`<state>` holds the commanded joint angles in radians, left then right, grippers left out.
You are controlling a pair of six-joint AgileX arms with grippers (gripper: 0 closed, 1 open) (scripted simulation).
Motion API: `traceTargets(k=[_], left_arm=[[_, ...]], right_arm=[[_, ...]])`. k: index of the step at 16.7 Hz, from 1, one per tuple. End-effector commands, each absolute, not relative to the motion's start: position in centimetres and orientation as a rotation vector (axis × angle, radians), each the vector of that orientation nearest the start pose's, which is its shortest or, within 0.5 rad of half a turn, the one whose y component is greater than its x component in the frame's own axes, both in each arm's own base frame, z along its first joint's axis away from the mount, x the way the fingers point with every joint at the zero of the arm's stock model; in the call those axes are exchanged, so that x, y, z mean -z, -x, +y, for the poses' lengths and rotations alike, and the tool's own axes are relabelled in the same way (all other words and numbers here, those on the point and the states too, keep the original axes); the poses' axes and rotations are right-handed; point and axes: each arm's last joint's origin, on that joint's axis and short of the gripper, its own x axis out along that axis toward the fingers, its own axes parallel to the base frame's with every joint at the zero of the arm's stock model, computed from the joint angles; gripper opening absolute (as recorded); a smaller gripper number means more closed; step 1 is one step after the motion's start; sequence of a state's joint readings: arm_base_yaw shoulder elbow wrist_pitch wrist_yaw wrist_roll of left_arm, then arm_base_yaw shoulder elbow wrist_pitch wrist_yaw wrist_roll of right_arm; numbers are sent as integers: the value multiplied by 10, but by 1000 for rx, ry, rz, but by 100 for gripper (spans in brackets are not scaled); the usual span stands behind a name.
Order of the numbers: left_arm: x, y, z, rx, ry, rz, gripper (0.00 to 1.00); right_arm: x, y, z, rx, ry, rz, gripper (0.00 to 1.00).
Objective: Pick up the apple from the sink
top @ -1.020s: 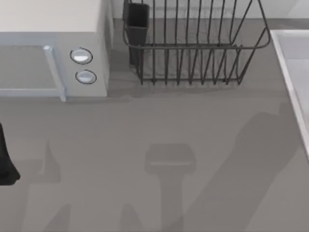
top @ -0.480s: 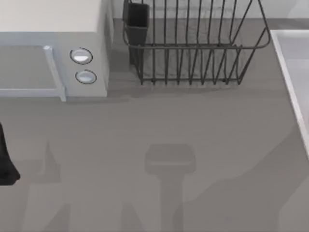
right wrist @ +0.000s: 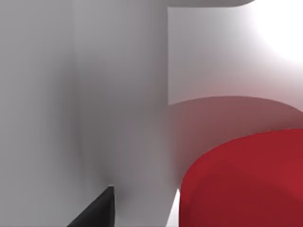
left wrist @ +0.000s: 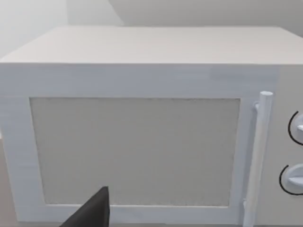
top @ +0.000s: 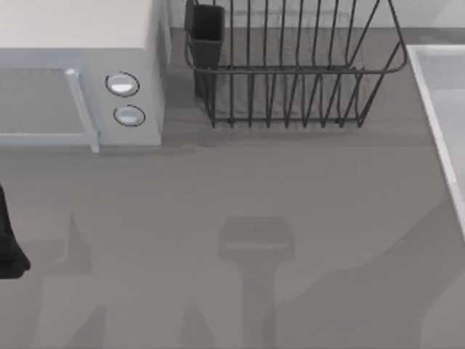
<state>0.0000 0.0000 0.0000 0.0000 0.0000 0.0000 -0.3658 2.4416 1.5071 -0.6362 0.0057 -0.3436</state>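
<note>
The smooth bright red rounded apple (right wrist: 244,182) fills the lower right of the right wrist view, close against the pale grey-white wall of the rectangular sink (right wrist: 118,94), whose raised rim (top: 436,109) runs down the right edge of the top view. One dark finger (right wrist: 97,210) of the right pincer shows just beside the apple; whether that pincer is released or clenched cannot be told. The left arm (top: 9,240) sits parked at the left edge of the grey counter (top: 240,189), facing the boxy white microwave (left wrist: 142,123), its pincer state likewise unclear.

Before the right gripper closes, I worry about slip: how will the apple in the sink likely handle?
The apple looks round and smooth, so it may roll on the sink floor if nudged. Its glossy skin could slip between fingers. It appears rigid.
</note>
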Motion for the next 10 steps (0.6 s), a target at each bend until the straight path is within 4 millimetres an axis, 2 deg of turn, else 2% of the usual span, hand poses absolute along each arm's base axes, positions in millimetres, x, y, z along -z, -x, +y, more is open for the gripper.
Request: traceTargets(k=[10], left_arm=[[-160,-106,-1,0,0,0,100]], right_arm=[[-9,-395,-147,8,-8,1571,17]])
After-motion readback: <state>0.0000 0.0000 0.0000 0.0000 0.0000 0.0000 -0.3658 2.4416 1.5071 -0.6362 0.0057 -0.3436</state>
